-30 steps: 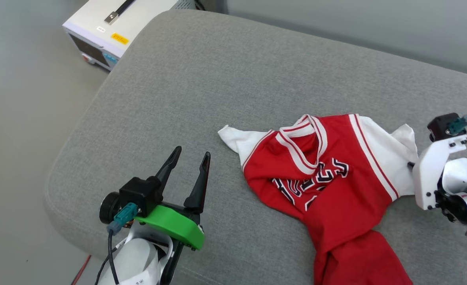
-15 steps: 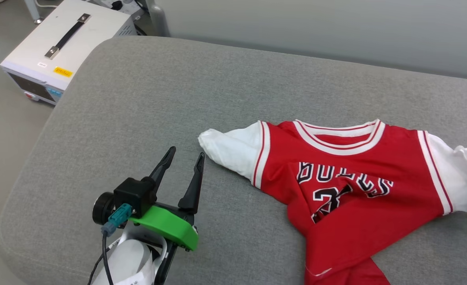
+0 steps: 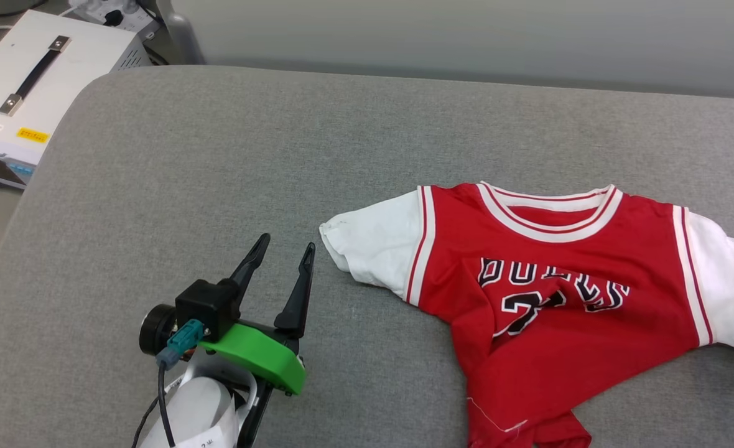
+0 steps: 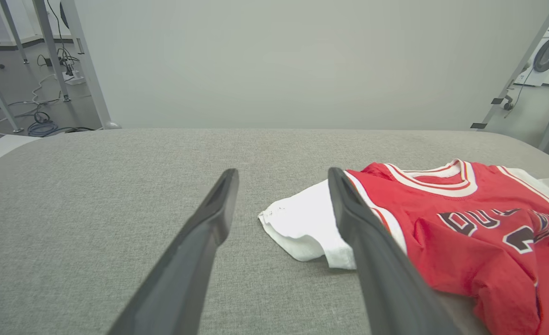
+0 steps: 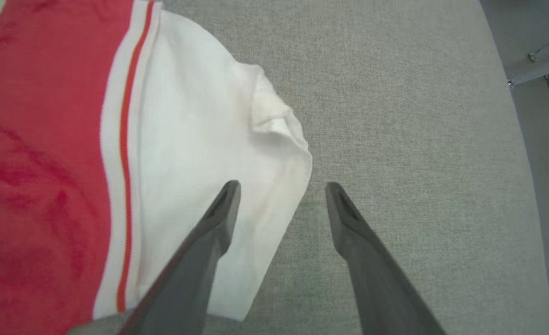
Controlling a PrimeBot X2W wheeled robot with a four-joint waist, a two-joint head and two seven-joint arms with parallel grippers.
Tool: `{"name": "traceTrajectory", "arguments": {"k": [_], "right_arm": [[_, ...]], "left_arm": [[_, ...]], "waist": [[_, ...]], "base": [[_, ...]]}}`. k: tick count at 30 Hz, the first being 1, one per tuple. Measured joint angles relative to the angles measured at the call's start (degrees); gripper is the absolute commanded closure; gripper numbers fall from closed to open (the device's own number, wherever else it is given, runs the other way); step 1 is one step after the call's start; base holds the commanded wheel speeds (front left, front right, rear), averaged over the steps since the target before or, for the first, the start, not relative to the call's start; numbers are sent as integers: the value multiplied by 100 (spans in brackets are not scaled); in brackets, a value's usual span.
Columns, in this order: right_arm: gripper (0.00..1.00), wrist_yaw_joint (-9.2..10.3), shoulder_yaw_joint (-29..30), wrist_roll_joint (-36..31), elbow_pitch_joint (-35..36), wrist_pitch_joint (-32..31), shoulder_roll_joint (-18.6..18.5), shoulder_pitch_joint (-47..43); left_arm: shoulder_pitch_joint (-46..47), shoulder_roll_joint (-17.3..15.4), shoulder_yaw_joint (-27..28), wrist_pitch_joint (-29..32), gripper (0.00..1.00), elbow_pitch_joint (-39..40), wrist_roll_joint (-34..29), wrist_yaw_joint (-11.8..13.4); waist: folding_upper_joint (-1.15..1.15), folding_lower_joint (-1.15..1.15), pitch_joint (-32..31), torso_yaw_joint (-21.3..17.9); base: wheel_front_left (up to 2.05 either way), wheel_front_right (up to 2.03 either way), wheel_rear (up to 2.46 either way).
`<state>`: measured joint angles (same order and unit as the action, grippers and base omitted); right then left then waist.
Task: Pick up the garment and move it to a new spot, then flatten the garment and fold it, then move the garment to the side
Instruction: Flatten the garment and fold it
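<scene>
The garment (image 3: 560, 280) lies chest-up on the grey cushion (image 3: 218, 155), toward the robot's right side, with the printed front facing the ceiling. Its collar and shoulders are spread fairly wide. The left sleeve (image 3: 373, 255) points out over bare cushion and the right sleeve (image 5: 200, 139) reaches toward the cushion's far right edge. The lower body is not smooth: it narrows and twists toward the near edge, creases run across the print, and the hem looks bunched.

The left end effector (image 3: 286, 242) hangs just beside the left sleeve's cuff, its fingers moderately apart and holding nothing. In the right wrist view, the right end effector (image 5: 282, 186) also stands apart and empty. One finger is over the white sleeve and the other over bare cushion, straddling the cuff's edge. I cannot tell whether either tip touches the cloth. A white box with a handle (image 3: 18, 93) sits on the floor off the cushion's left corner.

By my reckoning the shirt is laid down and flattening is partly done. The lower half needs pulling straight. The fold and the move to the side are not yet begun.
</scene>
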<state>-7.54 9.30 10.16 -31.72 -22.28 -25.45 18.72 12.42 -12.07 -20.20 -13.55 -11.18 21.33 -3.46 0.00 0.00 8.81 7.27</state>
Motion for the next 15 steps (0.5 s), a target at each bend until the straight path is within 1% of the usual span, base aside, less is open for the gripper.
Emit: {"name": "traceTrajectory", "arguments": {"k": [3,6,10,13,15], "right_arm": [[0,0,116,-149,194,354,123,5],[0,0,167,-178,587,797,291,5],[0,0,214,-154,1359,1290,545,-129],[0,0,201,-116,1995,1603,797,-533],[0,0,267,-60,2414,1804,1049,-851]], "left_arm": [[1,-5,1,0,0,-42,44,1],[-1,-7,19,-1,0,-63,120,1],[-8,3,73,-4,0,-62,247,2],[-42,27,88,-10,0,-67,313,1],[-96,77,99,-10,0,-90,370,1]], "waist": [[0,0,-77,-79],[0,0,-181,-156],[0,0,-319,-279],[0,0,-401,-372],[0,0,-433,-432]], "base": [[0,0,0],[0,0,0],[0,0,0],[0,0,0],[0,0,0]]}}
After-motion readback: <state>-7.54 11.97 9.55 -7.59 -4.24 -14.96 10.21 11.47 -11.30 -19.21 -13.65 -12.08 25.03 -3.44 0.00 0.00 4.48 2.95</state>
